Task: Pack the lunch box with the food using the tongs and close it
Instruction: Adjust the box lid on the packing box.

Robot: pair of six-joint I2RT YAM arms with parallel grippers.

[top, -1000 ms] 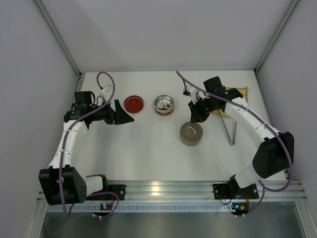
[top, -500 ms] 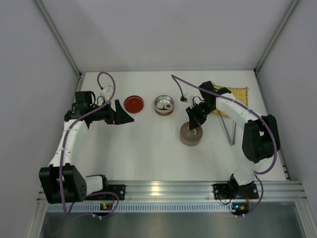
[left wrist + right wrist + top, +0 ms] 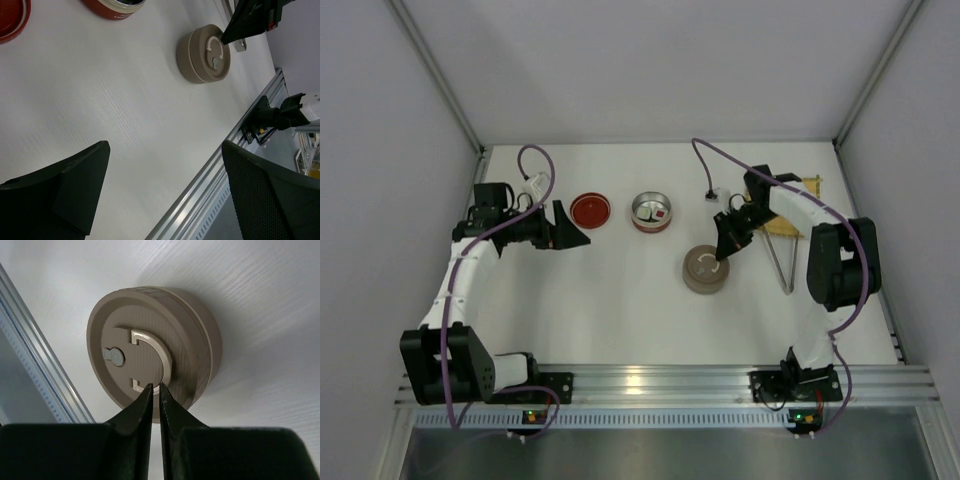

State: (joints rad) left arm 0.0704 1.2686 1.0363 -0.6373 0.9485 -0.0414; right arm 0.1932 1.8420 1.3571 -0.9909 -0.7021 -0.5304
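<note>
The tongs [image 3: 782,262] lay flat on the worktop [image 3: 620,310], at 3 o'clock from the tan lidded container [image 3: 700,276], with their far end by the yellow mat [image 3: 804,187]. A small white-and-red piece of food [image 3: 661,213] sat inside the open red tin [image 3: 651,212], which stood at 11 o'clock from the tan container [image 3: 145,315]. The red lid [image 3: 590,210] lay just beside the tin at its 9 o'clock.

The right tool [image 3: 155,388] was clenched to a thin slit, its tips down at the pale loop handle [image 3: 168,367] on the tan lid. Whether the handle was pinched could not be told.

The left tool [image 3: 162,150] hung released with its fingers spread wide, above bare worktop at 7 o'clock from the red lid.
</note>
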